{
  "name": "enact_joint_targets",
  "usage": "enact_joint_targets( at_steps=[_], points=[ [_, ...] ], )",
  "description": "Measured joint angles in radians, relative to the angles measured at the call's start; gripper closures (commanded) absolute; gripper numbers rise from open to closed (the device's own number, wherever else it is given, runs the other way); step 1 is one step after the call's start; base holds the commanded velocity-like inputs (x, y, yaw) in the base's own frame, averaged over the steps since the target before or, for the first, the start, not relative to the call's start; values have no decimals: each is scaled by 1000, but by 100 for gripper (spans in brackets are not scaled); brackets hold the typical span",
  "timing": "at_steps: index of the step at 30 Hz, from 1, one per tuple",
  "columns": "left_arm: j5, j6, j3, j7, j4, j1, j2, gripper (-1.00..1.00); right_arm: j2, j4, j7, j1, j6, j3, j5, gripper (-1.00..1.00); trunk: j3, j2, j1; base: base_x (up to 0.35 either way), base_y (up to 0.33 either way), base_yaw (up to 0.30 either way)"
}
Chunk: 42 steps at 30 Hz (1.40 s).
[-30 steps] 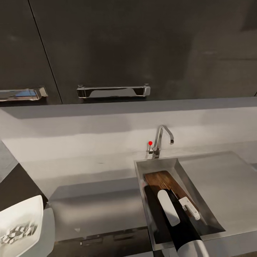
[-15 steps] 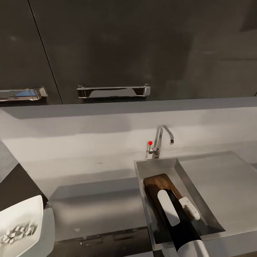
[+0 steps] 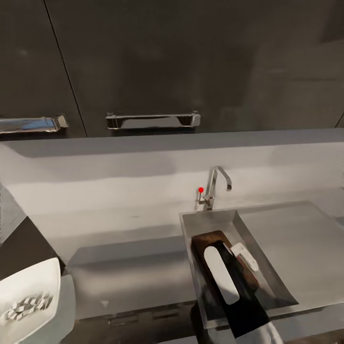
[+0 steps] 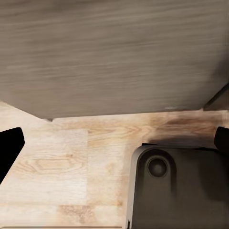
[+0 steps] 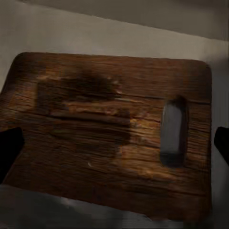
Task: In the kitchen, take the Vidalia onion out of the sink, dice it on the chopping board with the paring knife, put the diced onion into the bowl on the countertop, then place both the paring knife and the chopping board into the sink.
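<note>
The brown wooden chopping board (image 3: 206, 240) lies inside the steel sink (image 3: 282, 291), mostly covered by my right arm (image 3: 220, 273). In the right wrist view the chopping board (image 5: 95, 119) spans the picture, its handle slot (image 5: 174, 131) plain. My right gripper (image 5: 114, 148) hangs open just above the board, with nothing between its dark fingertips (image 5: 9, 150). The white bowl (image 3: 43, 282) sits at the lower left on the countertop (image 3: 134, 277) and holds diced onion bits (image 3: 26, 306). My left gripper (image 4: 114, 148) is open over the floor. The paring knife is hidden.
A curved chrome faucet (image 3: 217, 184) with a small red knob (image 3: 201, 189) stands behind the basin. The drainboard wing (image 3: 296, 239) lies to its right. Dark wall cabinets with chrome handles (image 3: 153, 119) hang above. The left wrist view looks down at wooden floor (image 4: 62, 167) and the robot's base (image 4: 176, 186).
The chopping board has sunk lower into the basin and lies flatter. My right arm has shifted a little left above it. The head view has moved slightly.
</note>
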Motion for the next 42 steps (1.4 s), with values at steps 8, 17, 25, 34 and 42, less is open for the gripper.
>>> enact_joint_targets(
  at_steps=[8,17,25,34,42],
  points=[
    [0,-1,0,0,0,0,0,-100,-30,-150,21,0,88,251,2,-100,0,0,0,-313,0,0],
    [0,-2,0,0,0,0,0,-100,-126,-159,179,1,92,320,1,-100,0,0,0,-328,0,0],
    [0,-2,0,0,0,0,0,-100,-130,-159,220,2,93,322,1,-100,0,0,0,-328,0,0],
    [0,-2,0,0,0,0,0,-100,-130,-159,229,2,89,350,1,-100,0,0,0,-328,0,0],
    [0,-1,0,0,1,0,0,-100,-162,-159,249,3,83,389,2,-100,0,0,0,-328,0,0]
  ],
)
